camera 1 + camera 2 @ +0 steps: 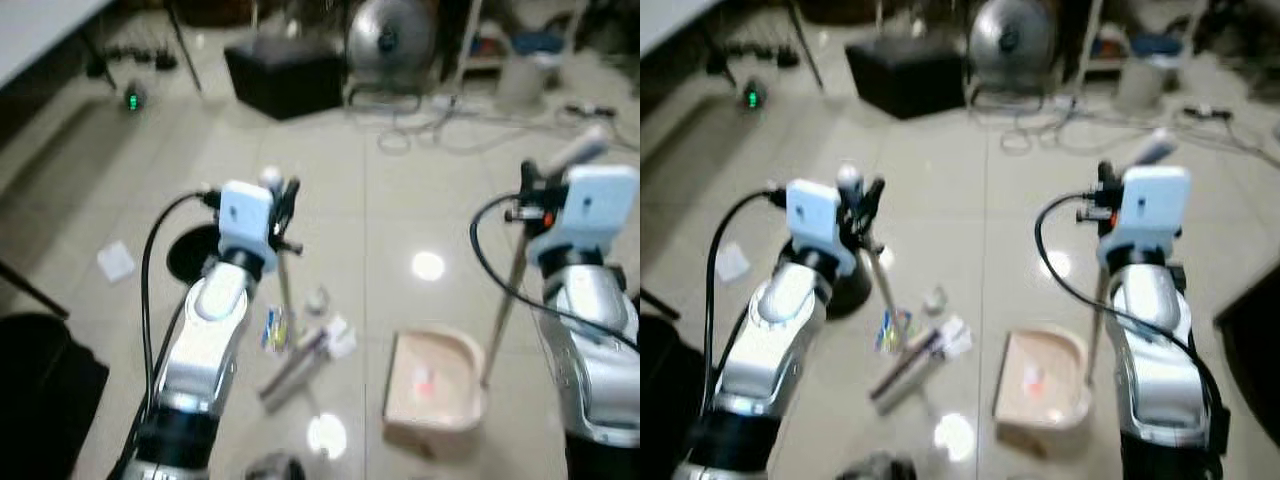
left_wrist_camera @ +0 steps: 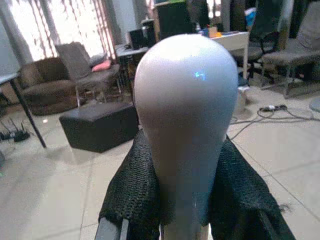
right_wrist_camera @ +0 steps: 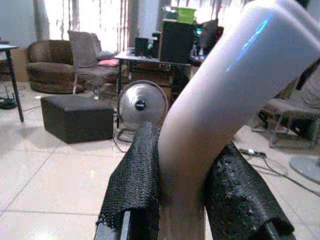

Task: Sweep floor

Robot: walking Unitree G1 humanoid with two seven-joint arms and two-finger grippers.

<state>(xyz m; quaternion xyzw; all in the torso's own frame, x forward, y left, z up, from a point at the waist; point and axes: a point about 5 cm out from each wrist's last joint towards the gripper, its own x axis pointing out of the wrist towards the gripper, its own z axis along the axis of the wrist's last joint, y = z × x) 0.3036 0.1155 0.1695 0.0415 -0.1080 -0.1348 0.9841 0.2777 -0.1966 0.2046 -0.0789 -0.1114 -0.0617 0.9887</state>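
Nearest, the dustpan (image 1: 432, 385) sits flat on the tiled floor (image 1: 400, 190), its mouth facing the litter (image 1: 300, 335) just beside it (wrappers and small scraps, blurred). The right gripper (image 3: 182, 185) has its fingers closed tight around the dustpan handle (image 1: 505, 300), holding the pan upright-handled and ready to receive. The left gripper (image 2: 185, 200) clamps the broom handle (image 1: 284, 285), with the broom head (image 1: 295, 365) resting against the litter, probably to push it toward the pan. Farther off stand a black ottoman (image 1: 285, 75) and a fan (image 1: 392, 40).
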